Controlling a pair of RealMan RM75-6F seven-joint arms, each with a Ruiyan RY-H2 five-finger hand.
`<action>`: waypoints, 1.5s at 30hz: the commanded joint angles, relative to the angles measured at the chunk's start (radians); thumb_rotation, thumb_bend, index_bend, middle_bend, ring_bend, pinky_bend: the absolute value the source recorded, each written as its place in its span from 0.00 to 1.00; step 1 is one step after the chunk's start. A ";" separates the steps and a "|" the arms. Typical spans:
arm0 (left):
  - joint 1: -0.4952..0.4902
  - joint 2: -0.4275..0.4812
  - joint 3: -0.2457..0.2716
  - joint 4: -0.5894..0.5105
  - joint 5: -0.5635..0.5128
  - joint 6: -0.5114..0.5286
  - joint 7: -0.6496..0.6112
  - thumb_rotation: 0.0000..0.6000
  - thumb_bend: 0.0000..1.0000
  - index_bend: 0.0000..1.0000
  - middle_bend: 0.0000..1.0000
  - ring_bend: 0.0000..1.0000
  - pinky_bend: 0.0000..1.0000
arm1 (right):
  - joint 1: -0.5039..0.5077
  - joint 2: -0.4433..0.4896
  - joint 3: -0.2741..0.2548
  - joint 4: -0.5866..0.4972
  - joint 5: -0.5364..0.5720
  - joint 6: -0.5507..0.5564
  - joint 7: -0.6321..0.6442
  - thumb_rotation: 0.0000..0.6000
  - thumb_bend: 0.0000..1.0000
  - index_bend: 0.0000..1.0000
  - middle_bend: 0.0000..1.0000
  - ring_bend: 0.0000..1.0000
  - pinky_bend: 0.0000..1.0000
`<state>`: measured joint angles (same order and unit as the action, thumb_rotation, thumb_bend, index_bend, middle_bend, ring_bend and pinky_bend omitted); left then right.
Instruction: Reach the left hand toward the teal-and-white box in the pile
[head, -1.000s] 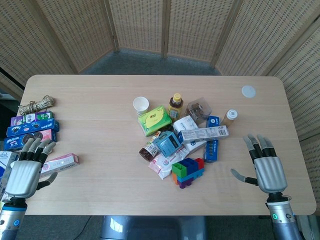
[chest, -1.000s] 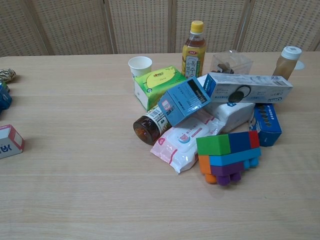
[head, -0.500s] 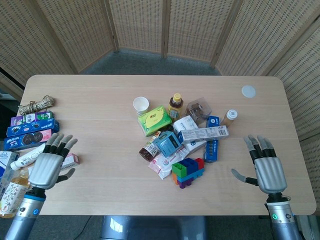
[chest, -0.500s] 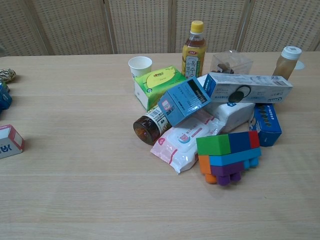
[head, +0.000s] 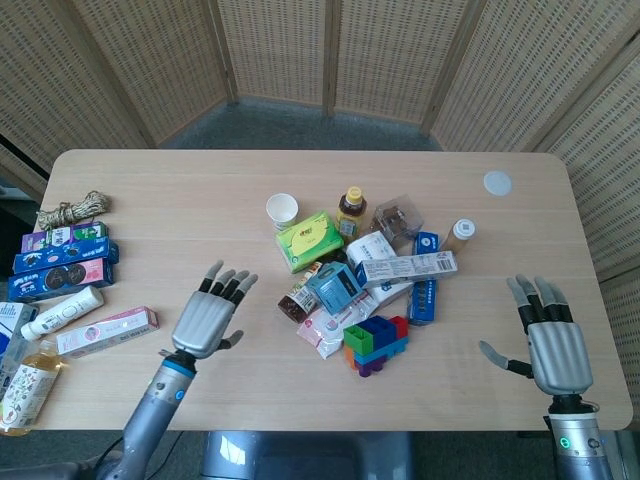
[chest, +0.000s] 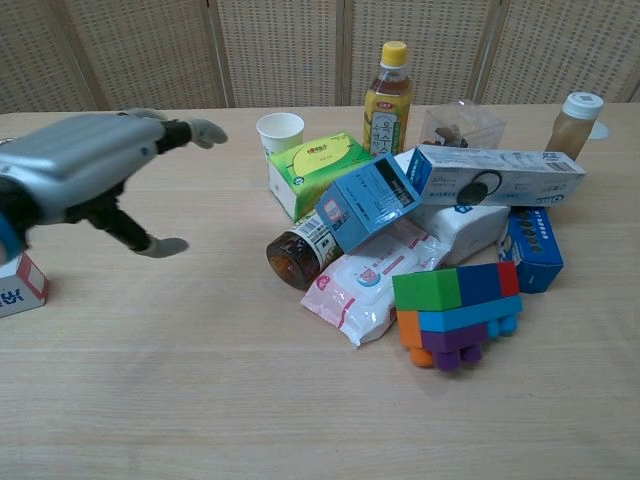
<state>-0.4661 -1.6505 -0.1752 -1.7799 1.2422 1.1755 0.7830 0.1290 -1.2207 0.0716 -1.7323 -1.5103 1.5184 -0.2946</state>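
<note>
While chest view misses right hand (head: 558, 343), both hands spread, empty.

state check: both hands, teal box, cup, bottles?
left hand: open, empty, short of the pile
right hand: open, empty
teal-and-white box: tilted atop the pile
paper cup: upright
yellow-capped bottle: upright, capped
brown jar: on its side
</note>
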 joint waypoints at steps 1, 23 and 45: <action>-0.080 -0.123 -0.058 0.085 -0.091 -0.024 0.058 1.00 0.26 0.12 0.18 0.17 0.00 | -0.003 0.002 -0.001 0.001 0.001 0.000 0.006 0.00 0.19 0.00 0.03 0.00 0.00; -0.294 -0.481 -0.148 0.428 -0.181 -0.019 0.034 1.00 0.26 0.06 0.14 0.17 0.03 | -0.021 0.019 -0.008 -0.006 0.003 -0.010 0.049 0.00 0.19 0.00 0.03 0.00 0.00; -0.391 -0.615 -0.191 0.705 -0.137 0.020 -0.146 1.00 0.36 0.35 0.36 0.46 0.55 | -0.036 0.050 -0.009 -0.033 0.011 -0.017 0.071 0.00 0.19 0.00 0.03 0.00 0.00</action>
<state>-0.8606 -2.2672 -0.3667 -1.0809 1.1005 1.1891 0.6465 0.0929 -1.1711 0.0622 -1.7656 -1.4993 1.5019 -0.2241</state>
